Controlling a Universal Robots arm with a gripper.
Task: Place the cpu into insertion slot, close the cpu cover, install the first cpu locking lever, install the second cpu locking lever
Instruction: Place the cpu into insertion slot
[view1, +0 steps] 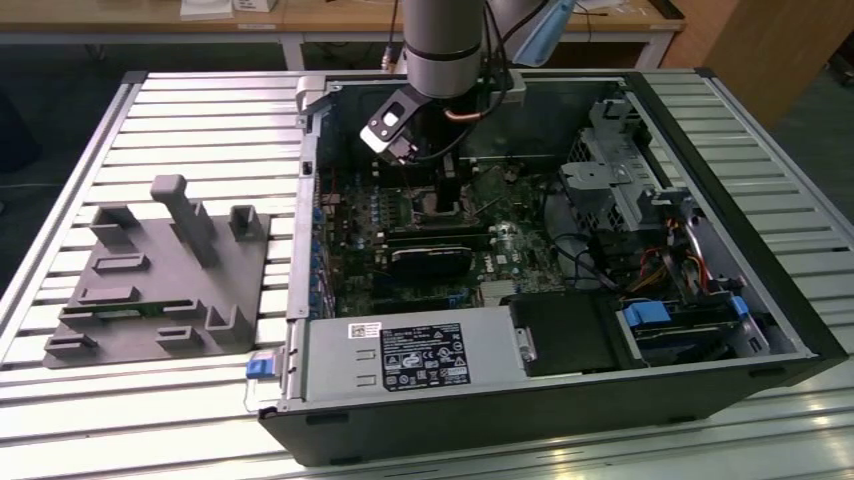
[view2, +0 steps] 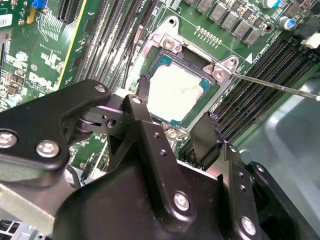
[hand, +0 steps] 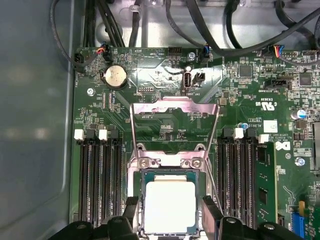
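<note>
We see the cpu (hand: 170, 207) seated in the insertion slot (hand: 167, 161), mid motherboard (hand: 250, 95) between the memory slots (hand: 100, 175). The tool (view2: 175, 102) is spread, straddling the cpu just beside two edges; we can't tell about contact. The cpu cover (hand: 175, 106) is flipped up. A locking lever (view2: 272, 85) sticks out unlatched.

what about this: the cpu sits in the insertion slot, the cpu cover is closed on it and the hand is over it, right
Not quite. The cpu cover is open, not closed: the first wrist view shows it standing back off the cpu, whose top lies bare. The cpu does sit in the insertion slot, with the hand over it.
</note>
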